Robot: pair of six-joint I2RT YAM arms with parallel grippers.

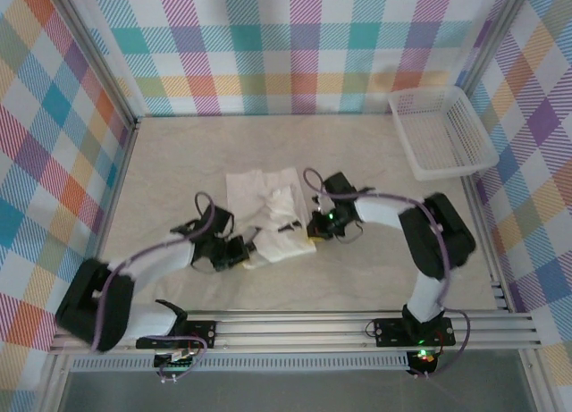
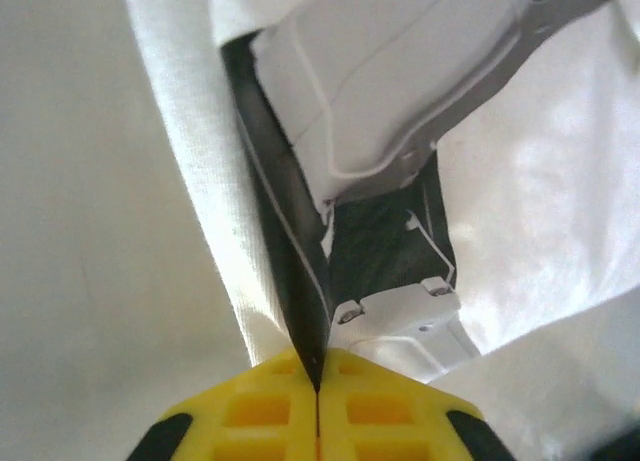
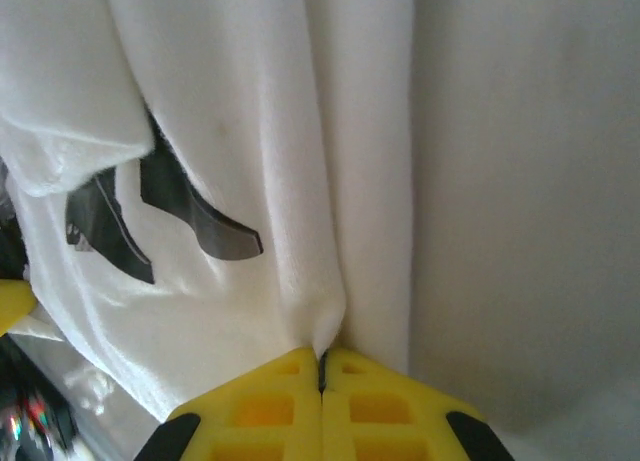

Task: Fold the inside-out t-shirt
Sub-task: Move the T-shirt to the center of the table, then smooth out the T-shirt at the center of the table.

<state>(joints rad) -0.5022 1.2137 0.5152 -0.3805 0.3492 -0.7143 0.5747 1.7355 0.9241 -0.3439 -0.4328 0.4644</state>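
Observation:
The white inside-out t-shirt lies bunched and partly folded in the middle of the table. My left gripper is at its near left corner. In the left wrist view the yellow fingertips of this gripper meet on a thin dark-printed edge of the shirt. My right gripper is at the shirt's near right edge. In the right wrist view this gripper is shut on a pinched fold of the white fabric, with grey printed marks to the left.
A white mesh basket stands at the back right of the table. Plaid walls enclose the table on three sides. An aluminium rail with both arm bases runs along the near edge.

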